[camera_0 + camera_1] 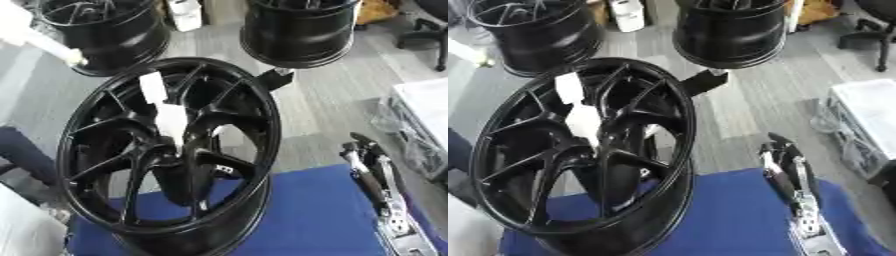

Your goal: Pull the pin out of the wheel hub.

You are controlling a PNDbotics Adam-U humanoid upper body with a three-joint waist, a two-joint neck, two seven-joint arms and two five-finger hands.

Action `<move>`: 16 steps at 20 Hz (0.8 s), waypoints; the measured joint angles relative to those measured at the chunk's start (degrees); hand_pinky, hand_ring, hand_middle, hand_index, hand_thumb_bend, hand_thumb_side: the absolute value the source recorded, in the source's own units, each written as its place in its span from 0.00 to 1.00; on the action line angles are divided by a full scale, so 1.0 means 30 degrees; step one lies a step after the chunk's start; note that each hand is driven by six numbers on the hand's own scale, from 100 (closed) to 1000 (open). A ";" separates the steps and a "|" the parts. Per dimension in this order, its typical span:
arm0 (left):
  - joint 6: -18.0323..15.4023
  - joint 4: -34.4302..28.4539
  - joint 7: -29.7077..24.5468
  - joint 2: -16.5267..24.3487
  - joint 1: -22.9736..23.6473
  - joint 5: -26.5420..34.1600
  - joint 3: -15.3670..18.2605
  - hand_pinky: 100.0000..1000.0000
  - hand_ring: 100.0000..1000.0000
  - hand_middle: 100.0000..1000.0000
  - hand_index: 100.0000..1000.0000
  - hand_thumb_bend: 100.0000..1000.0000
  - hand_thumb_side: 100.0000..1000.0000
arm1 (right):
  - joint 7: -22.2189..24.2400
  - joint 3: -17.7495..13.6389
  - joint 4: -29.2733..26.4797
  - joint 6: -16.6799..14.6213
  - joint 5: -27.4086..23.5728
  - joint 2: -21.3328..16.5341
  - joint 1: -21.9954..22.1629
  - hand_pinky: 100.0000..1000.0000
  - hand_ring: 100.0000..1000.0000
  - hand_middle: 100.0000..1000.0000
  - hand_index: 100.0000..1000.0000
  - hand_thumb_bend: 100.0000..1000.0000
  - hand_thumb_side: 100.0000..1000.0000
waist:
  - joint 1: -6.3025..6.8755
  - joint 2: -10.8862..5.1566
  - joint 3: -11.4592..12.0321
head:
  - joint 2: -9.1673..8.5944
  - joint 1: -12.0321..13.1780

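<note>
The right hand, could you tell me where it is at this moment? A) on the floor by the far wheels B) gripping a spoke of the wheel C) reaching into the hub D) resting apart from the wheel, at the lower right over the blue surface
D: the right hand sits with partly bent fingers at the lower right over the blue surface, clear of the wheel.
</note>
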 measured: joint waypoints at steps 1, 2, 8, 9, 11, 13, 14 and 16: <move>0.0058 0.0132 -0.0058 0.0241 0.0983 -0.0445 0.0354 0.16 0.09 0.24 0.47 0.15 0.07 | -0.0002 0.0000 0.0001 -0.0001 0.0032 0.0000 0.0002 0.68 0.60 0.59 0.81 0.00 0.53 | -0.0031 -0.0001 0.0010 | 0.0000 -0.0010; 0.0103 0.0413 -0.0103 0.0343 0.1820 -0.1007 0.0640 0.17 0.09 0.26 0.48 0.15 0.06 | -0.0002 0.0001 0.0002 -0.0001 0.0056 0.0000 0.0007 0.68 0.60 0.59 0.81 0.00 0.53 | -0.0070 -0.0002 0.0030 | 0.0000 -0.0021; -0.0033 0.5302 0.0033 -0.1237 0.3400 -0.6148 0.1638 0.44 0.35 0.70 0.88 0.66 0.47 | 0.0000 0.0009 0.0013 0.0007 0.0093 0.0007 0.0029 0.68 0.60 0.59 0.81 0.00 0.53 | -0.0379 -0.0006 0.0033 | 0.0001 -0.0065; -0.0335 0.6429 0.0335 -0.1837 0.3138 -0.7165 0.1808 0.51 0.42 0.76 0.92 0.75 0.53 | 0.0006 0.0014 0.0014 0.0010 0.0093 0.0013 0.0028 0.68 0.60 0.59 0.81 0.00 0.53 | -0.0480 -0.0006 -0.0007 | 0.0001 -0.0077; -0.1291 0.8473 0.1291 -0.3016 0.2510 -0.9079 0.2111 0.55 0.49 0.86 0.98 0.86 0.60 | 0.0018 0.0015 0.0014 0.0021 0.0093 0.0031 0.0013 0.68 0.60 0.59 0.81 0.00 0.53 | -0.0649 -0.0004 -0.0071 | 0.0001 -0.0099; -0.2172 1.0028 0.2989 -0.4075 0.1987 -1.0288 0.2436 0.55 0.51 0.90 1.00 0.88 0.65 | 0.0041 0.0017 0.0012 0.0042 0.0091 0.0098 -0.0006 0.68 0.60 0.59 0.81 0.00 0.53 | -0.0786 0.0016 -0.0155 | 0.0001 -0.0146; -0.2445 1.0567 0.4121 -0.4562 0.1818 -1.0591 0.2563 0.55 0.51 0.91 1.00 0.88 0.67 | 0.0050 0.0018 0.0011 0.0051 0.0087 0.0161 -0.0014 0.68 0.60 0.59 0.81 0.00 0.53 | -0.0838 0.0038 -0.0159 | 0.0002 -0.0157; -0.2713 1.1015 0.6170 -0.5253 0.1769 -1.0632 0.2762 0.54 0.50 0.89 0.98 0.84 0.75 | 0.0060 0.0019 0.0007 0.0059 0.0081 0.0199 -0.0022 0.68 0.60 0.59 0.81 0.00 0.53 | -0.0899 0.0121 -0.0158 | 0.0003 -0.0165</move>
